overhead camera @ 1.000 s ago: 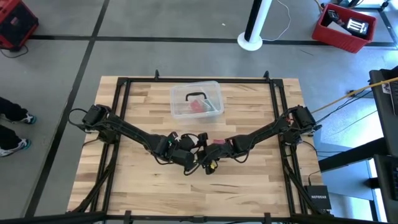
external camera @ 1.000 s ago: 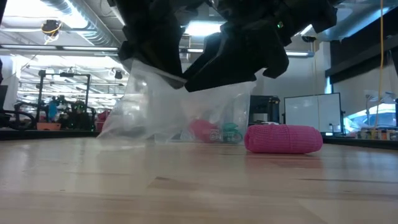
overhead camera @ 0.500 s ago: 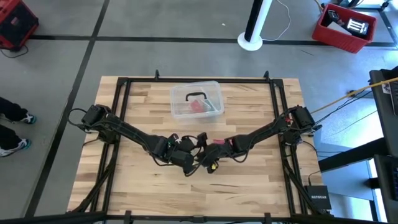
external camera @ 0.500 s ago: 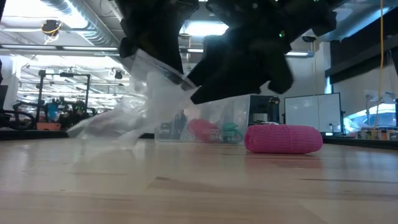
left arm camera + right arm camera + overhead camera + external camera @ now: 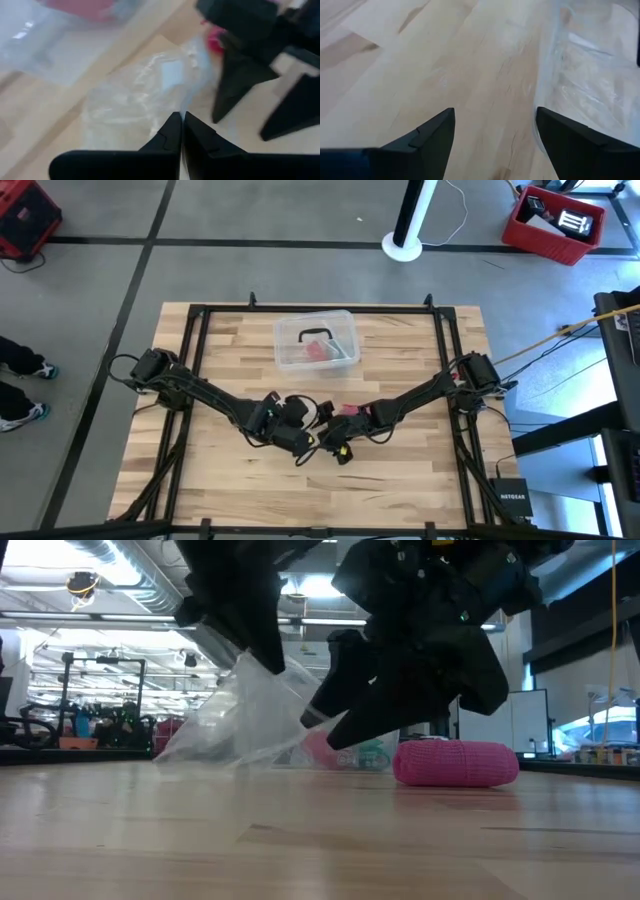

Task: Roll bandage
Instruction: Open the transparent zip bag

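The bandage is a small pink roll (image 5: 455, 762) lying on its side on the table, just right of centre; it also shows in the high view (image 5: 350, 411). No gripper touches it. My left gripper (image 5: 181, 116) is shut on a crumpled clear plastic wrapper (image 5: 145, 100) at the table's middle (image 5: 298, 442). My right gripper (image 5: 495, 112) is open and empty close beside it (image 5: 338, 448), low over the wood near the roll. The wrapper (image 5: 590, 65) lies off to one side of its fingers. My left gripper pinches the clear wrapper's upper edge (image 5: 250, 665) between its two fingertips, coming from above and slanting down. The wrapper hangs slack below the fingers and spreads out toward the table; I cannot tell whether its lower end rests on the wood.
A clear plastic box (image 5: 316, 340) with pink and green contents stands at the table's far middle, behind the roll in the low view (image 5: 345, 752). The black frame rail (image 5: 195, 360) runs along the table's sides. Bare wood lies toward the near edge.
The wrapper has swung out toward the table's left under my left gripper and then dropped back, and it now hangs from that gripper alone. My right gripper has come lower toward the table. The pink roll has stayed where it was.
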